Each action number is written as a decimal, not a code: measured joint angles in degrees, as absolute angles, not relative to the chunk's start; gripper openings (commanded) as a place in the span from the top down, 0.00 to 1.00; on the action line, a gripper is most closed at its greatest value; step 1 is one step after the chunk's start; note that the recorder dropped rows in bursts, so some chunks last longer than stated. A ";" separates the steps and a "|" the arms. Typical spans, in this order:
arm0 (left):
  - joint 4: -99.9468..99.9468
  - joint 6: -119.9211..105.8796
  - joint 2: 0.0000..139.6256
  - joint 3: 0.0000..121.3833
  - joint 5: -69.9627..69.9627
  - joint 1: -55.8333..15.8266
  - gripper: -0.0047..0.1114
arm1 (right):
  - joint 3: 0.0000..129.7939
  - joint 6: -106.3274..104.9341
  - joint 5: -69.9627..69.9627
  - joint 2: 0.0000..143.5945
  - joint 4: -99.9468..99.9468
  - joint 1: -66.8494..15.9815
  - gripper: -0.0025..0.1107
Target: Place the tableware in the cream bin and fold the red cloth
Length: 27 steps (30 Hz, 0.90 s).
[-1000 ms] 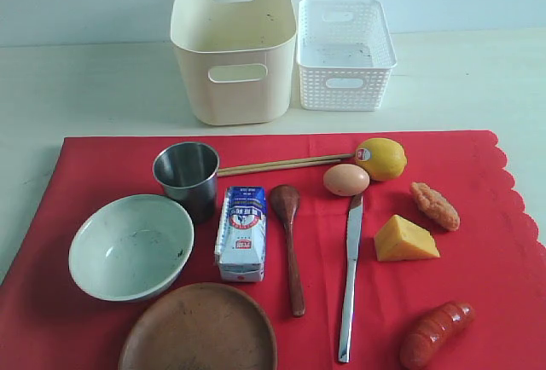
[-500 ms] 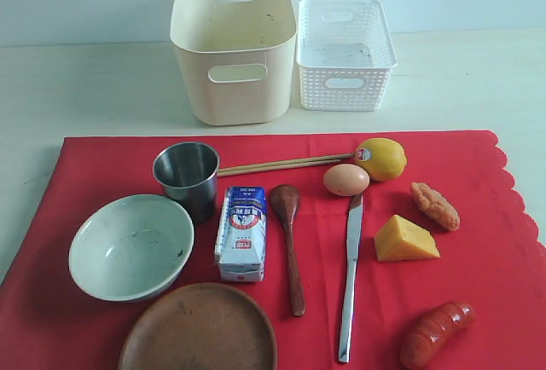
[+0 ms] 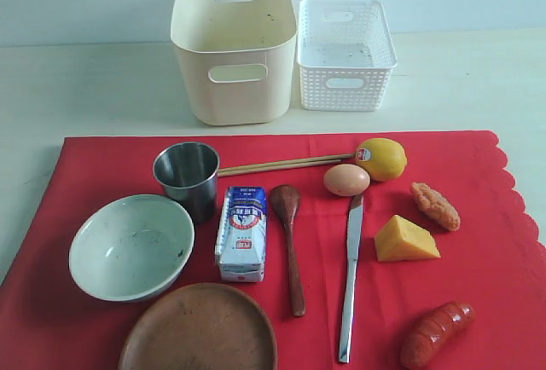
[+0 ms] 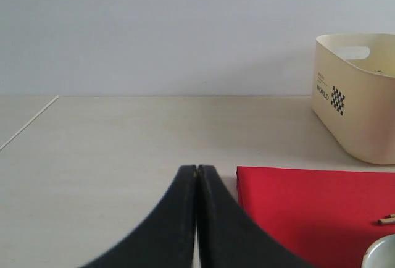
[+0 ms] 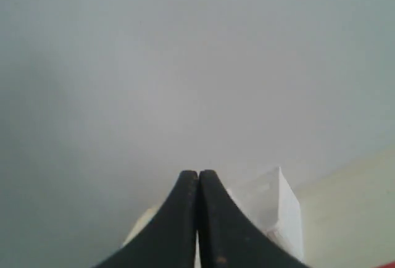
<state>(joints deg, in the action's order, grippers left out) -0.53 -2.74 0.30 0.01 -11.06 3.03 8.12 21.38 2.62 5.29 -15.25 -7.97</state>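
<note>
Tableware all lies on the large bright red fabric cloth (image 3: pixel 486 251), which is spread flat and unfolded, with its scalloped edge at 3 o'clock in the exterior view.

- Tall cream plastic bin (image 3: pixel 233 46): stands on the pale table (image 3: pixel 85 89) at 12 o'clock of the cloth, off the fabric. The small white lattice basket (image 3: pixel 345 53) is just beside it at 3 o'clock.
- Steel cup (image 3: pixel 187 174): upright.
- Pale green-white bowl (image 3: pixel 130 246): near the cup, at its 7 o'clock.
- Round brown plate (image 3: pixel 198 329): at 5 o'clock of the bowl.
- Wooden chopsticks (image 3: pixel 281 164): run from the cup toward 3 o'clock, up to the yellow lemon (image 3: pixel 380 158).
- Dark wooden spoon (image 3: pixel 290 242): at 3 o'clock of the blue-and-white milk carton (image 3: pixel 241 234).
- Long silver table knife (image 3: pixel 350 276): at 3 o'clock of the spoon.

Left gripper (image 4: pixel 197 172): black fingers pressed together, nothing between them. Right gripper (image 5: pixel 197 175): likewise closed and empty.
</note>
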 measured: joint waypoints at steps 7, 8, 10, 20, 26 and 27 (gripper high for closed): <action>-0.53 -2.74 0.30 0.01 -11.06 3.03 0.94 | 24.54 7.93 -20.46 31.80 -14.63 -7.97 0.98; -0.53 -2.74 0.30 0.01 -11.06 3.03 0.94 | 25.96 6.12 -23.16 34.65 -14.63 -7.97 0.98; -0.53 -2.74 0.30 0.01 -11.06 3.03 0.94 | 32.20 0.38 -32.49 45.59 -14.59 -7.97 0.93; -0.53 -2.74 0.30 0.01 -11.06 3.03 0.94 | 38.74 -24.37 -38.31 78.81 -25.70 -7.97 0.45; -0.53 -2.74 0.30 0.01 -11.06 3.03 0.94 | 46.19 -27.25 -35.26 93.99 -24.68 -7.97 0.43; -0.53 -2.74 0.30 0.01 -11.06 3.03 0.94 | 47.36 -27.49 -34.39 95.11 -24.10 -7.97 0.43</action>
<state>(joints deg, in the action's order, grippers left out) -0.53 -2.74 0.30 0.01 -11.06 3.03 47.36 -27.49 -34.39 95.11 -24.10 -7.97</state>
